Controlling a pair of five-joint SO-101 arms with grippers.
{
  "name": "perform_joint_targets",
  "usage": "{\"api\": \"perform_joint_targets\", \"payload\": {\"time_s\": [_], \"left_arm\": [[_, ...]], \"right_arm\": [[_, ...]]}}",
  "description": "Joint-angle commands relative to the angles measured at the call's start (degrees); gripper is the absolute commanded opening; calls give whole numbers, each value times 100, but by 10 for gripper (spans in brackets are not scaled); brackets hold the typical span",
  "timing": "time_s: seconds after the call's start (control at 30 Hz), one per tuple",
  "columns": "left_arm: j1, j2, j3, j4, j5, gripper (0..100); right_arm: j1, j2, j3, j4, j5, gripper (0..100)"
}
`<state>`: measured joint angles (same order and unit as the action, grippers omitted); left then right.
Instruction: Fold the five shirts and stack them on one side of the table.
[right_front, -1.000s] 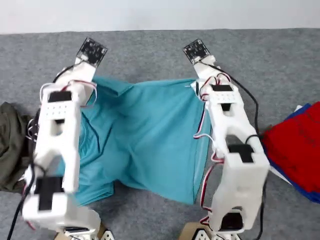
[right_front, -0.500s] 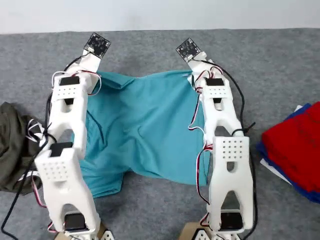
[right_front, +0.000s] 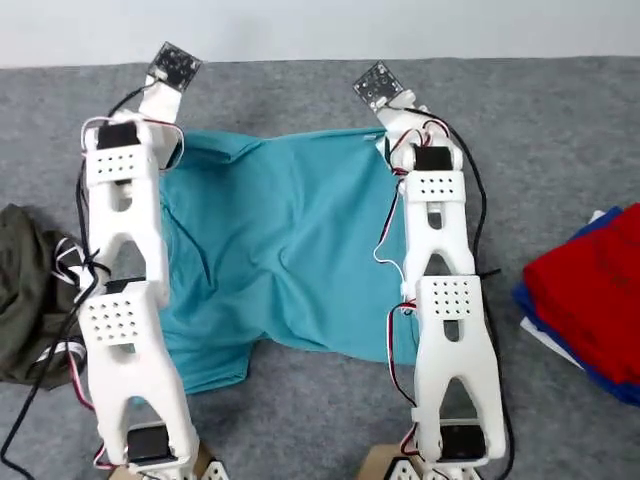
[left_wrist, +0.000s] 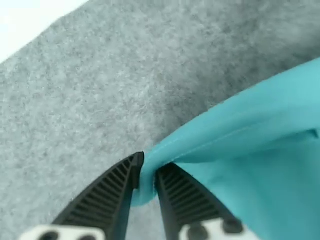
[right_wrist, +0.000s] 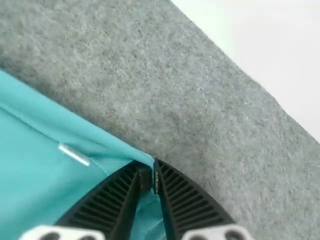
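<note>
teal shirt (right_front: 290, 250) rumpled | left claw (left_wrist: 148, 169), right claw (right_wrist: 150, 174) pinch hem | felt table (right_front: 560, 130)

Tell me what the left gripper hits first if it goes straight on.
Probably just bare grey table cover; left gripper, shut on the teal shirt, has nothing else ahead, though depth is unclear.

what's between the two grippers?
The teal shirt: its far edge runs from the left gripper to the right gripper, both jaws shut on it, seen in the high view.

The teal shirt (right_front: 290, 240) got dragged toward the far edge, apparently flatter.
</note>
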<state>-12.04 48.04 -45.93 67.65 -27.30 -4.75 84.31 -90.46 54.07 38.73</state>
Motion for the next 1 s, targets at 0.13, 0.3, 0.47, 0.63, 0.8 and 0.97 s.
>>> {"api": "perform_joint_targets", "payload": {"time_s": [0.13,0.3,0.47,0.63,0.8,0.97], "left_arm": [[88,-53,-347,246,26,4],[79,-97,-374,563,26,6],[44,-123,-549,888,53,91],[-26,-70,-1341,1073,202,117],[-26,-79,-1815,1073,273,126],[-70,-97,-2105,1073,554,126]], "right_arm": [[66,-84,-396,66,62,13],[57,-145,-580,673,35,140],[119,-312,-589,1051,35,224],[251,-585,-589,1042,35,224],[312,-787,-589,1051,35,224],[330,-1059,-589,1174,35,224]]}}
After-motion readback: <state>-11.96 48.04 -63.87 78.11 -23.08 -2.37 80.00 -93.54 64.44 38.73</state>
